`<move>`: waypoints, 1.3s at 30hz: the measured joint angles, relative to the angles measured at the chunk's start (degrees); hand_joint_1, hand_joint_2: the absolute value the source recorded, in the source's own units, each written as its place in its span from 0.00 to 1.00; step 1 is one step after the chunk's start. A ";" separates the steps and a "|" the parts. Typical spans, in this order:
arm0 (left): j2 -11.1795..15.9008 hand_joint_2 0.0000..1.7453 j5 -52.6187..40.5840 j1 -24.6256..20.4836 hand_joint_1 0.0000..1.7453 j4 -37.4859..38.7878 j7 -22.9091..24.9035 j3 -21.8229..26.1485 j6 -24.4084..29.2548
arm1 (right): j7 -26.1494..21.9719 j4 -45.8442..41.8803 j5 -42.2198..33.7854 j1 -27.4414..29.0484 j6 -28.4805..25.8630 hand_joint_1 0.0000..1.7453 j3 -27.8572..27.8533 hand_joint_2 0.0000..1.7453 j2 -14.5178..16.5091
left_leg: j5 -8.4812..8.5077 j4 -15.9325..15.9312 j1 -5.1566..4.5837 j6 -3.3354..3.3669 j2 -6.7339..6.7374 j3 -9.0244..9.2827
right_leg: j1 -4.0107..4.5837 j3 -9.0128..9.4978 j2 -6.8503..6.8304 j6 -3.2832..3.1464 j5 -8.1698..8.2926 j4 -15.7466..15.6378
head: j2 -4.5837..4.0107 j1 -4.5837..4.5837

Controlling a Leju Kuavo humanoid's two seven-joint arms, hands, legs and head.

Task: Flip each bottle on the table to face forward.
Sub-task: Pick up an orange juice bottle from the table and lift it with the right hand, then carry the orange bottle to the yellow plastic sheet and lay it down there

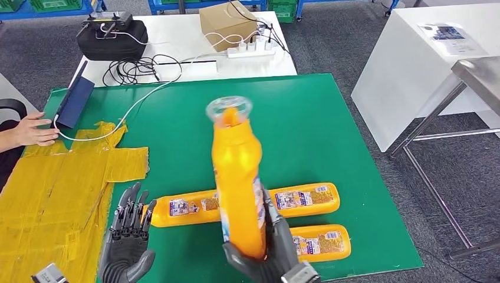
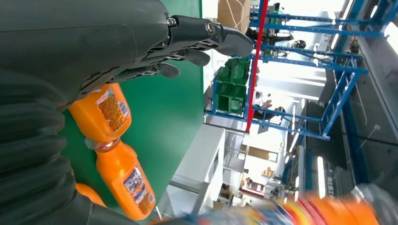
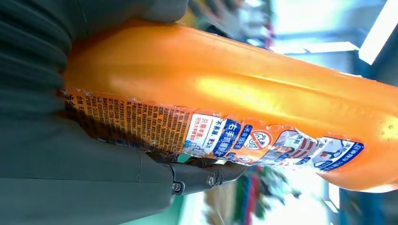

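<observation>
Orange bottle (image 1: 237, 183) stands nearly upright above the green worktop (image 1: 330, 135), cap end up, its base clasped in the right hand (image 1: 268, 250). Left hand (image 1: 125, 236) hovers palm-down with fingers apart, holding nothing, well above the level of three more orange bottles (image 1: 183, 207) lying flat on the worktop.

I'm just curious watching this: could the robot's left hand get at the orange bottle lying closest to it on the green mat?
Probably yes. The left hand is open, holds nothing and hovers well above that lying bottle's level, with nothing between them. The right hand holds another bottle up above it.
</observation>
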 joint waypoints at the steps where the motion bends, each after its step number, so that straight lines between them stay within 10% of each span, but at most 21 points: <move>1: -0.40 1.00 -0.01 0.18 0.00 -0.14 0.03 0.32 -0.23 | -0.73 -1.39 0.13 0.67 0.66 1.00 -1.16 1.00 0.54 | 0.00 0.00 0.00 0.00 0.00 0.00 | 0.00 -0.01 0.00 0.00 0.00 0.00 | 0.00 0.00; 10: -4.13 1.00 -0.84 0.42 0.00 -0.28 0.09 3.32 -1.75 | -6.50 -9.27 -0.24 4.76 3.06 1.00 -8.95 1.00 4.77 | 0.01 0.00 0.00 0.00 0.00 0.02 | 0.00 0.01 0.00 0.00 0.01 0.00 | 0.00 0.01; 17: -5.78 1.00 -1.13 0.44 0.00 -0.28 -0.50 5.50 -5.07 | 0.33 -8.75 4.79 3.62 10.90 1.00 -10.11 1.00 5.29 | 0.01 -0.01 0.01 0.00 0.01 0.01 | 0.01 0.03 0.01 0.00 0.01 0.00 | 0.00 0.01; 25: -5.96 1.00 -0.67 -0.28 0.00 0.22 -0.07 7.24 -8.43 | 15.63 3.31 16.60 -2.36 14.52 1.00 0.15 1.00 -0.32 | 0.02 0.00 0.01 0.00 -0.07 0.01 | 0.01 0.05 -0.06 0.00 0.01 0.00 | 0.00 0.01; 39: -4.70 1.00 1.12 -1.27 0.00 1.54 1.21 6.76 -6.72 | 18.23 8.23 19.07 -7.79 8.03 1.00 10.70 1.00 -8.15 | 0.01 0.01 -0.06 0.01 -0.06 0.00 | -0.06 -0.04 -0.04 0.00 0.01 0.00 | 0.00 0.01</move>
